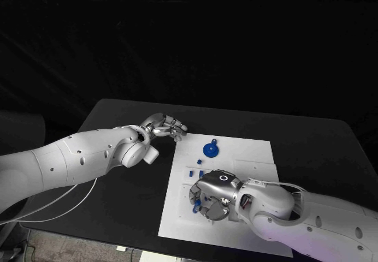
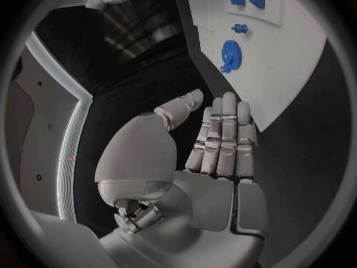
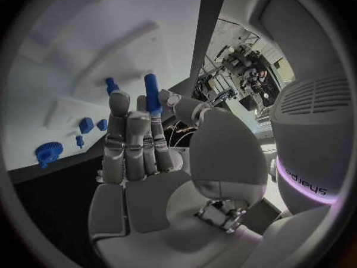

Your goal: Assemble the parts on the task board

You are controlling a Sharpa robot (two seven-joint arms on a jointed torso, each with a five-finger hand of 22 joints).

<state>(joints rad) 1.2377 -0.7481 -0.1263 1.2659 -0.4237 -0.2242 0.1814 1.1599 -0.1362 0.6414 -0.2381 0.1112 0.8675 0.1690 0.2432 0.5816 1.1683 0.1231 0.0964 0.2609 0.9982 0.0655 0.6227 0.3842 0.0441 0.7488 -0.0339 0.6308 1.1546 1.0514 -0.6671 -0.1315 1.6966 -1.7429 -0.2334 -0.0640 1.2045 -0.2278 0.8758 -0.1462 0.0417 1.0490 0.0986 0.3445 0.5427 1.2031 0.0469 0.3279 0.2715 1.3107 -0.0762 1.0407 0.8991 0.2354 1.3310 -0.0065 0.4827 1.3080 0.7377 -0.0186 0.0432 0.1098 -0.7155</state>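
Note:
The white task board point(image 1: 246, 155) lies mid-table. A blue gear point(image 1: 210, 149) sits near its far left part, also seen in the left wrist view as the gear point(image 2: 231, 55) and in the right wrist view as the gear point(image 3: 46, 154). Two small blue blocks point(image 1: 196, 173) lie closer in. My right hand point(image 1: 211, 199) hovers low over the board's near left part and pinches a blue peg point(image 3: 152, 94) between thumb and a fingertip. A second blue peg point(image 3: 112, 84) shows just past its fingertips. My left hand point(image 1: 164, 126) is beside the board's far left corner, fingers straight and holding nothing.
The black table point(image 1: 118, 180) extends bare to the left of the board and behind it. A white cable point(image 1: 67, 204) hangs from my left arm near the table's front left edge. A small blue pin point(image 2: 240, 27) lies between gear and blocks.

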